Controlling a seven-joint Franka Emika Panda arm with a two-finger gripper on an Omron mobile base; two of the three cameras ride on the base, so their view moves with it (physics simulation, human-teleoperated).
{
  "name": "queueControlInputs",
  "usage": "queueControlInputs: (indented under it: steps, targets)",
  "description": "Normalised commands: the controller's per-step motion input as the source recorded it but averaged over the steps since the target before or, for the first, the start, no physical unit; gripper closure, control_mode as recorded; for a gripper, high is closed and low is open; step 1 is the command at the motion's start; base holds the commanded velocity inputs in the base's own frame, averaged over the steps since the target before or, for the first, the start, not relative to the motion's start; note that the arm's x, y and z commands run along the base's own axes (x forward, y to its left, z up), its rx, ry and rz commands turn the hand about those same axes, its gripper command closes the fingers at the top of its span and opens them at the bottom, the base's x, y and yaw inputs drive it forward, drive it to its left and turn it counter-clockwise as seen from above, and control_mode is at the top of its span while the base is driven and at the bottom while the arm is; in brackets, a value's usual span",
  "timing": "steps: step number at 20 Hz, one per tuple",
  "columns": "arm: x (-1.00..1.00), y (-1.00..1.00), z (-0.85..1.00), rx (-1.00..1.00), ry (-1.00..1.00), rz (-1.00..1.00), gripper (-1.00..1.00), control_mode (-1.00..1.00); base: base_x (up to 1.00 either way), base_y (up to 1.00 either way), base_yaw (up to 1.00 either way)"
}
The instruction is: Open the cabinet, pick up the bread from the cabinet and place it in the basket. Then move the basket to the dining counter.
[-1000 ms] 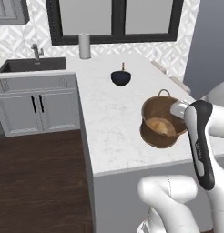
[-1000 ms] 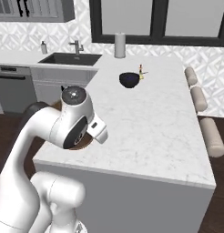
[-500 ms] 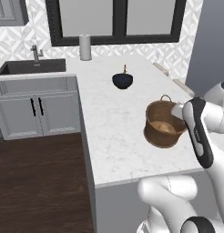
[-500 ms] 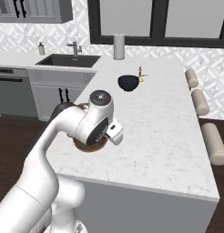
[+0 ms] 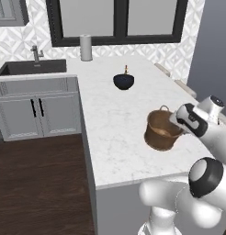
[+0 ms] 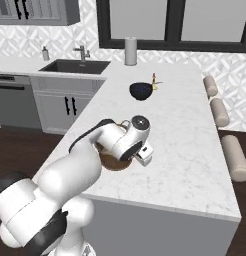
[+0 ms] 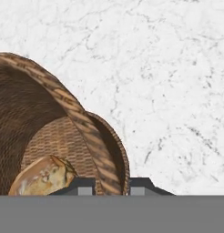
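1. Basket position has barely changed: a second ago the small round brown woven basket point(image 5: 163, 131) was seen near the front right of the long white marble worktop point(image 5: 115, 120); now the whole picture has hardly shifted, so the base has not driven, and the basket is still near the front right of the worktop.
2. Inside the basket lies the small round golden-brown bread roll point(image 7: 43, 176), on its woven bottom, near the wall closest to the hand.
3. The hand point(image 7: 111, 187) has its two dark fingertips point(image 7: 85, 186) close together, clamped on the basket's rim, one tip inside and one outside.
4. I judge that the bread step is done and the carrying step is almost finished; the basket appears to be over or on the dining worktop, but I cannot tell if it touches the marble.
5. Farther along the worktop, well apart from the basket, stands a dark round bowl point(image 5: 123, 81).
6. Next step probably is to set down and release.
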Motion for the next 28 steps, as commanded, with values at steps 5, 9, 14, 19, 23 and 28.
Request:
queueControlInputs:
  steps: [5, 9, 14, 19, 23, 28]
  targets:
    - [0.6, -0.02, -0.38, 0.02, 0.07, 0.0, 1.0, -1.0, 0.0, 0.0, 0.0]
    - [0.39, 0.05, -0.42, 0.0, 0.06, -0.01, 1.0, -1.0, 0.0, 0.0, 0.0]
    - [0.28, 0.0, -0.57, 0.0, 0.0, 0.0, 1.0, -1.0, 0.0, 0.0, 0.0]
    - [-0.02, 0.26, -0.27, 0.0, -0.04, 0.0, -1.0, -1.0, 0.0, 0.0, 0.0]
    - [-0.46, 0.55, 0.11, 0.0, -0.19, 0.0, -1.0, -1.0, 0.0, 0.0, 0.0]
    - [-0.68, 0.61, 0.25, 0.0, -0.3, 0.0, -1.0, -1.0, 0.0, 0.0, 0.0]
